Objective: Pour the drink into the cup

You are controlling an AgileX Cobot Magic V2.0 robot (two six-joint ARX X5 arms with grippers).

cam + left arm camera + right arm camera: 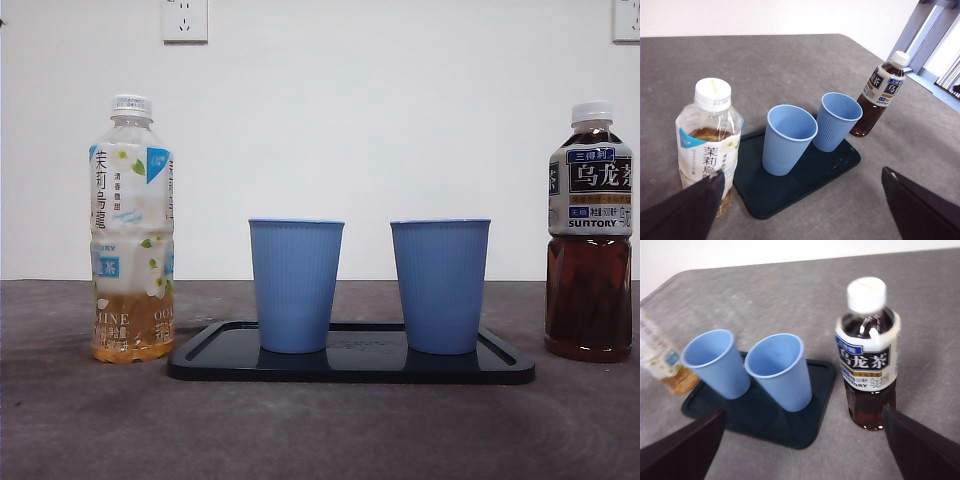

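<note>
Two blue cups, the left cup (295, 285) and the right cup (440, 286), stand upright side by side on a black tray (350, 372) on the grey worktop (320, 430). A pale jasmine tea bottle (132, 230) stands left of the tray; a dark oolong tea bottle (590, 235) stands right of it. Both are capped. The left tool (800, 210) is wide open and empty near the pale bottle. The right tool (802, 450) is wide open and empty near the dark bottle.
</note>
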